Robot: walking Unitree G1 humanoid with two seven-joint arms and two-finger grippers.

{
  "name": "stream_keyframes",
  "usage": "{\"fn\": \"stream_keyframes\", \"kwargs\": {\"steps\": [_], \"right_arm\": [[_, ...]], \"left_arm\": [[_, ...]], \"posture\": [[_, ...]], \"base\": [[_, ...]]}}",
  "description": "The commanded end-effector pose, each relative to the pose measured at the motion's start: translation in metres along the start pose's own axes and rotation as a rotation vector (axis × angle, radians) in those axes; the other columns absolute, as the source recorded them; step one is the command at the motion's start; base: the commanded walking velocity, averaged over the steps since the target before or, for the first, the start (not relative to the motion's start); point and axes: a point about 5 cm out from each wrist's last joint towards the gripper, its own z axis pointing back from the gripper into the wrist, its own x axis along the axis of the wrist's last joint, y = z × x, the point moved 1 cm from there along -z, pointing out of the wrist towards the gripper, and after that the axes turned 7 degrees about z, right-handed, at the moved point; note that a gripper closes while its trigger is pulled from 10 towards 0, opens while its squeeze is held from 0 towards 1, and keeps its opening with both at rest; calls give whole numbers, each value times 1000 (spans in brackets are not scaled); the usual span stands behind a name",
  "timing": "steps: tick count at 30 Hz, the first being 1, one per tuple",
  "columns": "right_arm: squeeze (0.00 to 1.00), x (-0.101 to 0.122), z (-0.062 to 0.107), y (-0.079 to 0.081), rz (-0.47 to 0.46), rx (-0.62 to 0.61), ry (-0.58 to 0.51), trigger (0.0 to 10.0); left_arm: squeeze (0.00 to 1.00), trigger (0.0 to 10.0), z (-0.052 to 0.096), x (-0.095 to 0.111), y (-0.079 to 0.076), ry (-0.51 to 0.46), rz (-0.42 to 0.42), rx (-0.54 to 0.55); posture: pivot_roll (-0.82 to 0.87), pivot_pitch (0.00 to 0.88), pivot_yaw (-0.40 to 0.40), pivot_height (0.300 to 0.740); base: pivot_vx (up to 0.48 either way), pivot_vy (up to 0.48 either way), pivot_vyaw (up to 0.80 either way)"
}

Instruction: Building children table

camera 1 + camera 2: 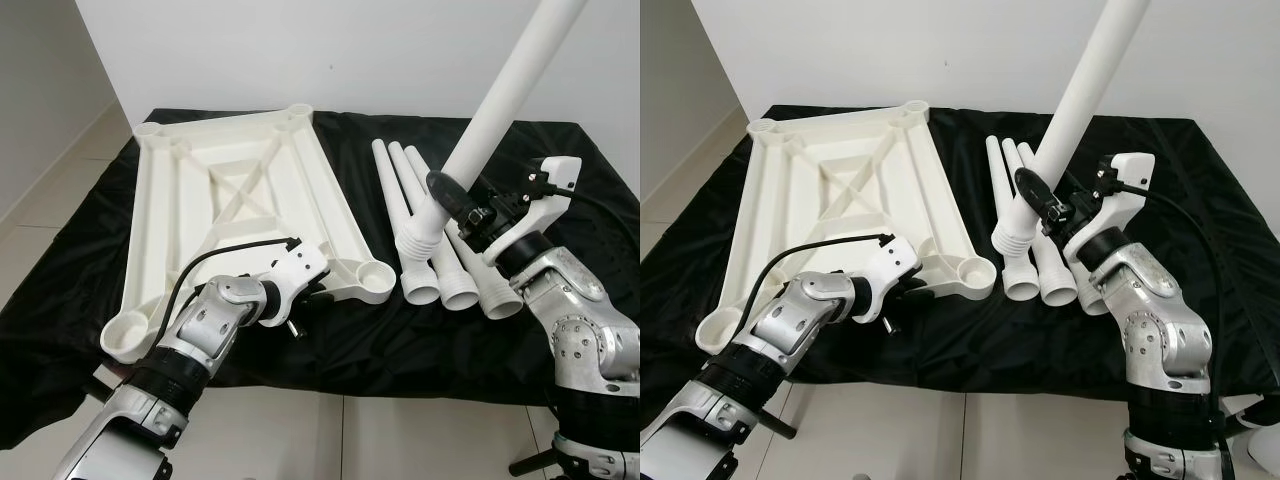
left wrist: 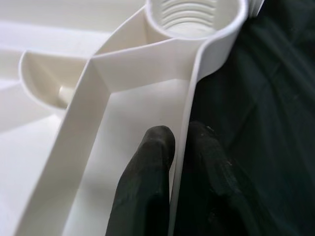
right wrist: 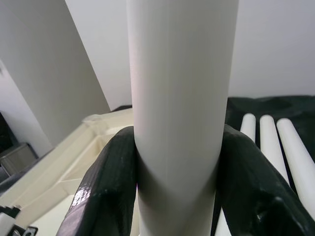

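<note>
- While your right gripper [image 1: 1052,207] is clamped around the raised table leg [image 1: 1088,75], that leg stands tilted above the black cloth [image 1: 1200,180], its ribbed lower end hanging just beside the 3 spare legs [image 1: 1025,245] and to the right of the tabletop [image 1: 830,190].
- Treat the leg as a hollow, stiff plastic tube: probably light, but long, so it will likely swing about the grip. Its surface looks smooth and may slip, so your low hold, just above the ribbed end, seems sensible for steering that end.
- Aim for the threaded corner socket [image 2: 189,19] at the tabletop's near right corner; the ribs will probably need turning in, not just pushing.
- Your left gripper [image 2: 177,187] pinches the thin rim wall [image 2: 189,113] of the upturned tabletop, 1 finger inside and 1 outside, a little short of that socket.
- Expect the tabletop to be a rigid ribbed moulding, broad but likely light, so it may slide on the cloth unless you brace it.
- Beyond the cloth lie a pale tiled floor [image 1: 60,190] and a white wall [image 1: 300,50].
</note>
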Motion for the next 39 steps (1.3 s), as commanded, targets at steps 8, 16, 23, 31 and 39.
{"fn": "stream_keyframes", "kwargs": {"steps": [8, 16, 23, 31, 39], "right_arm": [[0, -12, -9, 9, -28, 99, -2, 10000], [0, -25, -19, 21, -36, 200, -12, 10000], [0, -31, -21, 23, -20, 218, 3, 10000], [0, -37, -23, 20, -5, 211, 12, 10000], [0, -39, -18, 15, 32, 191, 13, 10000]], "left_arm": [[0, 10000, 4, 7, 4, -33, 10, 53], [0, 10000, 7, 18, -8, -71, -11, 15], [0, 10000, 8, 19, -15, -79, -22, -10], [0, 10000, 6, 17, -22, -67, -42, -32], [0, 10000, 4, 2, -31, -8, -78, -50]], "posture": [[-114, 103, 43, 740], [-106, 99, 32, 740], [-104, 97, 33, 740], [-108, 106, 44, 740], [-117, 113, 56, 740]], "base": [[0, 0, 0], [0, 0, 0], [0, 0, 0], [0, 0, 0], [0, 0, 0]]}}
